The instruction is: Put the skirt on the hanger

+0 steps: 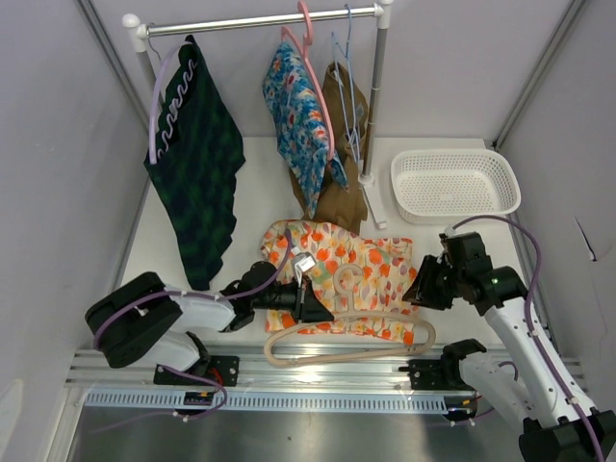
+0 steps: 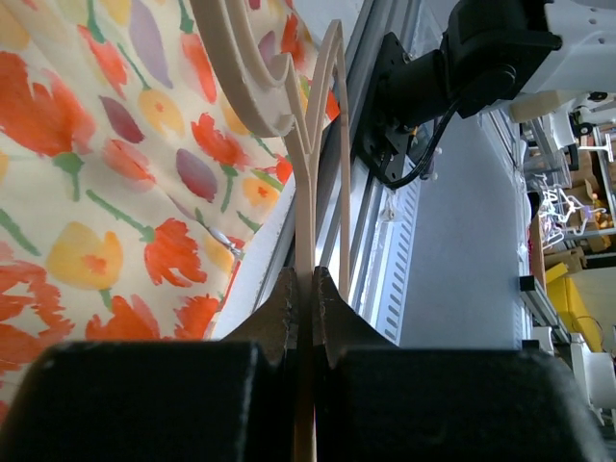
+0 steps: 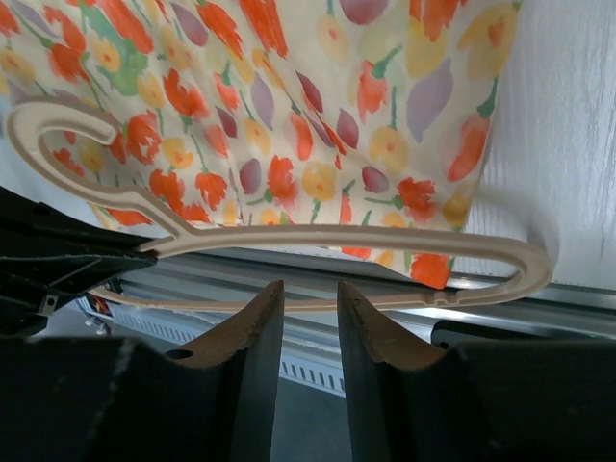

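Note:
The skirt [image 1: 337, 255], cream with orange and red flowers, lies flat on the white table in front of the arms. A beige plastic hanger [image 1: 348, 332] is held up above its near edge, its hook [image 1: 346, 279] over the fabric. My left gripper [image 1: 313, 303] is shut on the hanger's left shoulder by the hook's base; the left wrist view shows the jaws pinching the thin bar [image 2: 305, 289] beside the skirt [image 2: 115, 173]. My right gripper [image 1: 421, 289] is open and empty at the skirt's right edge. In the right wrist view it [image 3: 308, 294] hovers just short of the hanger [image 3: 366, 239] and the skirt [image 3: 289, 115].
A clothes rail [image 1: 260, 21] at the back holds a dark green garment [image 1: 197, 164], a blue floral garment [image 1: 300, 120] on a pink hanger and a brown garment [image 1: 345, 144]. A white basket [image 1: 452, 183] sits back right. A metal rail [image 1: 318, 361] runs along the near edge.

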Robot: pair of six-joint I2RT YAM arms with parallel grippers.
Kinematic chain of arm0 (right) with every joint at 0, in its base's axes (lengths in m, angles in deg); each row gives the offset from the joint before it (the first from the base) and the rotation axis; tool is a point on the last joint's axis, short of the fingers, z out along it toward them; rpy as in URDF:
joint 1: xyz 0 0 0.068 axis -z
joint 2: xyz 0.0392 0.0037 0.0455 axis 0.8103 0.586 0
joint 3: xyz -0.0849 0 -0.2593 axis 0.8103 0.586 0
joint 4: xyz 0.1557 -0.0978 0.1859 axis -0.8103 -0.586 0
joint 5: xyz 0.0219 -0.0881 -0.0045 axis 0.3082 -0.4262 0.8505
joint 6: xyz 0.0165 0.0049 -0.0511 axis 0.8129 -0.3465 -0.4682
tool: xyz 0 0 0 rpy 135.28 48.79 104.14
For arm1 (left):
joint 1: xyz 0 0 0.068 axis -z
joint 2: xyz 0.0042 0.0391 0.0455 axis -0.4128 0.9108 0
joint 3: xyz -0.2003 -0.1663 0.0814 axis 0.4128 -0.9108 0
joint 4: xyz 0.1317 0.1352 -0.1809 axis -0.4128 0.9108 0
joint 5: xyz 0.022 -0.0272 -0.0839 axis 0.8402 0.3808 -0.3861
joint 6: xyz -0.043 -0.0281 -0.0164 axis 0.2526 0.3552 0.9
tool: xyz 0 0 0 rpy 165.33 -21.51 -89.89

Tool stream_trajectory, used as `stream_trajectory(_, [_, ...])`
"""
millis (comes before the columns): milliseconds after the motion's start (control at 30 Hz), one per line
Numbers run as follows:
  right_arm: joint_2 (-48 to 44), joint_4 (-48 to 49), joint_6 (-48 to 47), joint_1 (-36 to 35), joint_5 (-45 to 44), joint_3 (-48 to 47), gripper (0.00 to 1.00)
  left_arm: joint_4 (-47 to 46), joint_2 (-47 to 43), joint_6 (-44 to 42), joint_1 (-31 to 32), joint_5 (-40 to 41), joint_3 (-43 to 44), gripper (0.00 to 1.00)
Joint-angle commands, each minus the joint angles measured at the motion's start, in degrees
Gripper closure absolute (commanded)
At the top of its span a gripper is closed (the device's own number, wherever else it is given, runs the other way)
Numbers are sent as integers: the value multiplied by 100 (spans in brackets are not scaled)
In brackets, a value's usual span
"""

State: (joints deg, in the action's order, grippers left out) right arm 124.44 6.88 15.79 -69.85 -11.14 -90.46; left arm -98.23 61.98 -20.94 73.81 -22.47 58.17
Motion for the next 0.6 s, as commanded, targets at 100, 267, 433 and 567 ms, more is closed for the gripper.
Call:
stream_trajectory(100, [-39,-50,152,-220,56,363,68,-807,469,-218,-127,-318,111,100])
stream_trajectory(267, [14,-85,248,-492,-119,601,66,-1184,768,-139,-144,-345,-12,100])
stream_trajectory(433, [198,160,485,-923,-392,952,66,-1378,927,-103,-197,-380,-12,100])
stream_trajectory(567, [383,442,828,-1310,-656,1154,65,-1466,1032,-112,-249,-415,23,100])
